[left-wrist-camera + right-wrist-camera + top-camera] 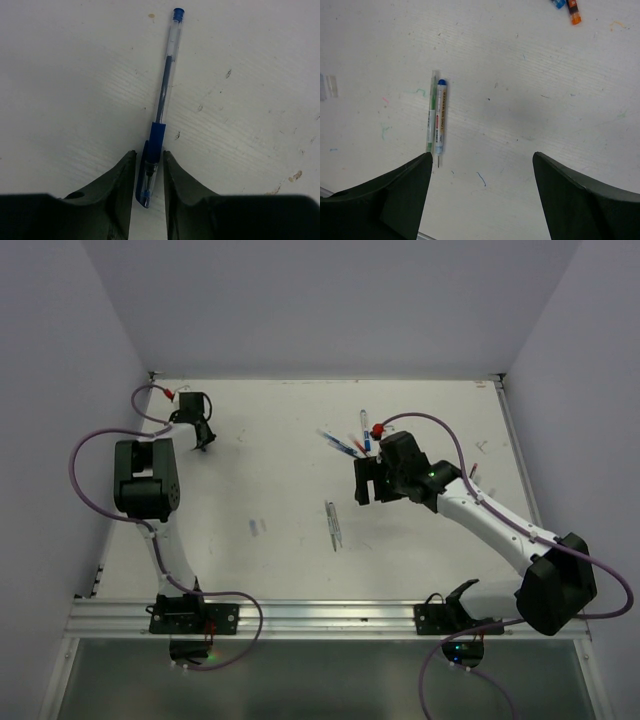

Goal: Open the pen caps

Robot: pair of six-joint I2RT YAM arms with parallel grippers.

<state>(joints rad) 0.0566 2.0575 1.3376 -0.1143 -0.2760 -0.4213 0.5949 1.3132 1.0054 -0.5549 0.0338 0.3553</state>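
Note:
In the left wrist view a clear-barrelled blue pen (165, 85) lies on the white table, pointing away from me. Its cap (145, 177), clear with a blue clip, sits between the fingers of my left gripper (149, 160), which are still closing on either side of it. That gripper (203, 436) is at the far left of the table, pointing down. My right gripper (482, 160) hangs wide open above bare table, holding nothing. Two thin pens, one green (431, 112) and one with a blue end (440, 115), lie side by side ahead of its left finger.
More pens lie in a loose cluster (348, 443) at the far middle of the table, behind my right gripper (362, 485). Blue and orange pen ends (574, 15) show at the top of the right wrist view. Small clear pieces (330, 86) rest on the left. Purple cables trail from both arms.

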